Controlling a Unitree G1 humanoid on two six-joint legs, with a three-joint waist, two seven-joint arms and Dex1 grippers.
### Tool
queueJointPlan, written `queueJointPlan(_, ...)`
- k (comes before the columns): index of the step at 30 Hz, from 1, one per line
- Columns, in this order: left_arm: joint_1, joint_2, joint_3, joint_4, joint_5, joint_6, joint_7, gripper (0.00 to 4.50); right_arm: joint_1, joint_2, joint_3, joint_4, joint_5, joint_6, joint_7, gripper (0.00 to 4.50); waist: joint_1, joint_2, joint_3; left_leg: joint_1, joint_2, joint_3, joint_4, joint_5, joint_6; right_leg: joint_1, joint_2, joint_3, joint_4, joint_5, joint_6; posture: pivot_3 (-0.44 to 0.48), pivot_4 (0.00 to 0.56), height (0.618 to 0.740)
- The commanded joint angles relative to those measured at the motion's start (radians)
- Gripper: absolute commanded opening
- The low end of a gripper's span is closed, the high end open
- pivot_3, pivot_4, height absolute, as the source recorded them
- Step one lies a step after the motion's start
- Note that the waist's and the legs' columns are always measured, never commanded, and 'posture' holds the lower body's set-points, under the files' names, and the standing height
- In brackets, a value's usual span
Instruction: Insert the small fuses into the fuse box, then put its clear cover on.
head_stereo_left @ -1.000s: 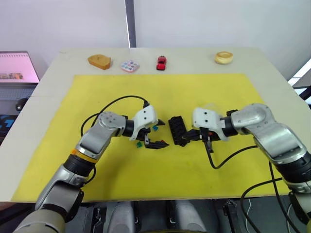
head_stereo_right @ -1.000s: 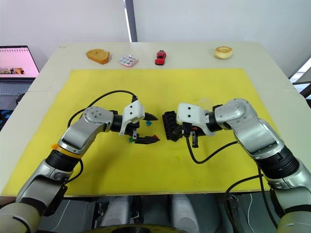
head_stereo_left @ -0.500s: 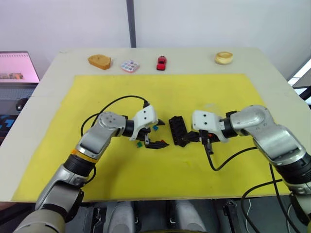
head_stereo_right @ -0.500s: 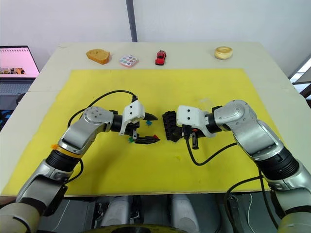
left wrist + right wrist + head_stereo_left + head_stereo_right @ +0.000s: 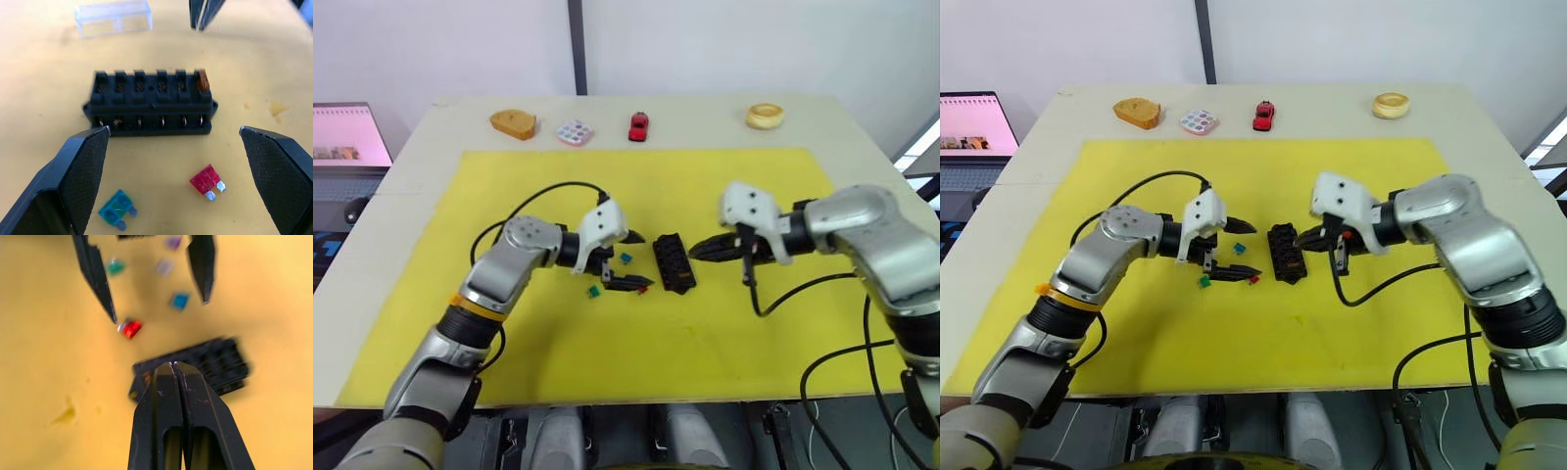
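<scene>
The black fuse box [image 5: 673, 262] lies mid-mat, with an amber fuse [image 5: 202, 82] seated in one end slot. My left gripper [image 5: 644, 262] stands open just left of the box, both fingers short of it. A teal fuse [image 5: 116, 210] and a red fuse [image 5: 208, 178] lie on the mat between those fingers; a green fuse [image 5: 592, 292] lies further left. My right gripper [image 5: 693, 252] is shut with nothing in it, its tip a little right of the box. The clear cover [image 5: 113, 17] rests beyond the box.
A yellow mat [image 5: 724, 333] covers the table. Along the far edge stand a wooden piece [image 5: 513, 123], a round paint palette [image 5: 575, 132], a red toy car [image 5: 638, 125] and a round wooden disc [image 5: 764, 117]. A laptop screen [image 5: 347, 137] sits off the table's left.
My right gripper has risen a little. My left gripper has shifted slightly toward the back.
</scene>
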Motion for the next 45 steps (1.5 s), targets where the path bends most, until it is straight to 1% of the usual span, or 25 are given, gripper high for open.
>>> queueJointPlan(1, -0.005, 0.09, 0.105, -0.083, -0.082, 0.043, -0.056, 4.5, 0.032, -0.079, -0.105, 0.002, 0.021, -0.026, 0.009, 0.05, -0.001, 0.0, 0.0, 0.0, 0.0, 0.0, 0.0, 0.0, 0.0, 0.0, 0.0, 0.0, 0.0, 0.0, 0.0, 0.0, 0.15, 0.74)
queueJointPlan(2, 0.01, 0.133, 0.135, -0.095, -0.096, 0.047, -0.073, 4.5, 0.06, -0.11, -0.133, 0.014, 0.014, -0.05, 0.013, 0.05, -0.001, 0.0, 0.0, 0.0, 0.0, 0.0, -0.001, 0.0, 0.0, 0.0, 0.0, 0.0, 0.0, 0.0, 0.0, 0.0, 0.15, 0.74)
queueJointPlan(4, 0.031, 0.187, 0.165, -0.108, -0.11, 0.046, -0.09, 4.5, 0.097, -0.148, -0.163, 0.027, 0.008, -0.083, 0.016, 0.05, -0.002, 0.0, 0.0, 0.0, 0.0, 0.0, -0.001, 0.0, 0.0, 0.0, 0.0, 0.0, -0.001, 0.0, 0.0, 0.0, 0.15, 0.74)
queueJointPlan(6, 0.09, 0.286, 0.223, -0.117, -0.117, 0.033, -0.13, 4.5, 0.169, -0.211, -0.226, 0.055, 0.005, -0.115, 0.036, 0.05, -0.002, 0.0, 0.0, 0.0, 0.0, 0.001, -0.001, 0.0, 0.0, 0.0, 0.0, 0.0, -0.001, 0.0, 0.0, 0.0, 0.15, 0.74)
queueJointPlan(7, 0.13, 0.347, 0.261, -0.116, -0.123, 0.027, -0.159, 4.5, 0.213, -0.248, -0.265, 0.074, 0.001, -0.132, 0.051, 0.3, -0.005, 0.0, 0.0, 0.0, 0.0, 0.001, -0.001, 0.0, 0.0, -0.001, 0.0, 0.0, -0.001, 0.0, 0.0, 0.0, 0.15, 0.74)
queueJointPlan(9, 0.193, 0.435, 0.321, -0.109, -0.141, 0.021, -0.196, 4.5, 0.277, -0.303, -0.327, 0.108, 0.007, -0.139, 0.071, 0.96, -0.006, 0.0, 0.001, 0.0, 0.001, 0.001, -0.002, 0.0, 0.0, -0.001, -0.001, 0.0, -0.001, 0.0, 0.0, 0.0, 0.15, 0.74)
queueJointPlan(14, 0.276, 0.522, 0.403, -0.061, -0.137, -0.02, -0.203, 4.5, 0.368, -0.359, -0.412, 0.177, -0.007, -0.205, 0.08, 3.4, 0.0, 0.001, 0.0, 0.0, 0.003, 0.002, -0.002, 0.0, 0.0, -0.002, -0.002, 0.0, -0.001, -0.002, -0.004, 0.0, 0.15, 0.74)
queueJointPlan(16, 0.303, 0.547, 0.424, -0.03, -0.124, -0.043, -0.202, 4.5, 0.396, -0.379, -0.432, 0.207, -0.024, -0.235, 0.082, 4.48, 0.0, 0.001, 0.0, 0.0, 0.003, 0.003, -0.002, 0.0, 0.0, -0.001, -0.003, 0.0, -0.002, -0.002, -0.004, 0.0, 0.15, 0.74)
queueJointPlan(19, 0.391, 0.61, 0.49, 0.079, -0.084, -0.104, -0.205, 4.5, 0.449, -0.405, -0.48, 0.283, -0.053, -0.272, 0.078, 4.48, -0.003, 0.001, 0.001, 0.0, 0.003, 0.004, -0.002, -0.001, 0.0, -0.002, -0.003, 0.0, -0.002, -0.003, -0.004, 0.0, 0.15, 0.74)
queueJointPlan(21, 0.409, 0.623, 0.502, 0.111, -0.084, -0.125, -0.204, 4.5, 0.463, -0.409, -0.486, 0.304, -0.057, -0.29, 0.074, 4.48, -0.007, 0.001, 0.001, 0.0, 0.004, 0.005, -0.003, -0.001, 0.0, -0.003, -0.003, 0.0, -0.002, -0.002, -0.004, 0.0, 0.15, 0.74)
queueJointPlan(26, 0.402, 0.614, 0.485, 0.107, -0.093, -0.135, -0.198, 4.5, 0.45, -0.4, -0.465, 0.304, -0.047, -0.302, 0.061, 4.48, -0.003, 0.002, 0.001, 0.0, 0.004, 0.006, -0.003, -0.001, 0.0, -0.003, -0.003, 0.001, -0.002, -0.002, -0.004, 0.0, 0.15, 0.74)
queueJointPlan(32, 0.354, 0.564, 0.423, 0.059, -0.105, -0.096, -0.19, 4.5, 0.347, -0.354, -0.399, 0.225, 0.011, -0.26, 0.034, 4.48, -0.004, 0.002, 0.001, 0.0, 0.004, 0.006, -0.003, -0.001, 0.0, -0.003, -0.003, 0.001, -0.002, -0.002, -0.004, 0.0, 0.15, 0.74)
queueJointPlan(34, 0.299, 0.513, 0.384, 0.041, -0.146, -0.014, -0.181, 4.5, 0.259, -0.302, -0.355, 0.15, 0.083, -0.197, 0.021, 4.48, -0.005, 0.003, 0.001, 0.0, 0.004, 0.006, -0.003, -0.001, 0.0, -0.003, -0.003, 0.001, -0.002, -0.002, -0.004, 0.0, 0.15, 0.74)
queueJointPlan(37, 0.204, 0.433, 0.348, 0.071, -0.203, 0.115, -0.168, 4.5, 0.127, -0.2, -0.273, 0.063, 0.142, -0.118, -0.025, 4.48, -0.004, 0.003, 0.001, 0.0, 0.003, 0.006, -0.002, -0.001, 0.0, -0.003, -0.001, 0.002, -0.001, -0.002, -0.004, 0.0, 0.15, 0.74)
queueJointPlan(39, 0.167, 0.403, 0.329, 0.111, -0.207, 0.163, -0.159, 4.5, 0.081, -0.16, -0.232, 0.028, 0.16, -0.078, -0.043, 4.48, -0.003, 0.003, 0.001, -0.001, 0.002, 0.005, -0.002, -0.001, 0.0, -0.004, 0.0, 0.001, -0.001, -0.001, -0.002, 0.0, 0.15, 0.74)
queueJointPlan(42, 0.102, 0.333, 0.308, 0.196, -0.233, 0.274, -0.129, 4.5, 0.018, -0.084, -0.162, -0.025, 0.184, -0.037, -0.079, 4.48, -0.002, 0.003, 0.001, -0.001, 0.001, 0.005, -0.002, -0.001, 0.0, -0.004, 0.0, 0.001, -0.001, 0.0, 0.0, 0.0, 0.15, 0.74)
queueJointPlan(45, 0.075, 0.288, 0.292, 0.256, -0.243, 0.356, -0.114, 4.5, -0.011, -0.03, -0.11, -0.064, 0.189, -0.016, -0.105, 4.48, -0.002, 0.003, 0.001, -0.002, 0.001, 0.005, -0.001, -0.001, 0.0, -0.004, 0.0, 0.001, -0.001, 0.0, 0.0, 0.0, 0.15, 0.74)
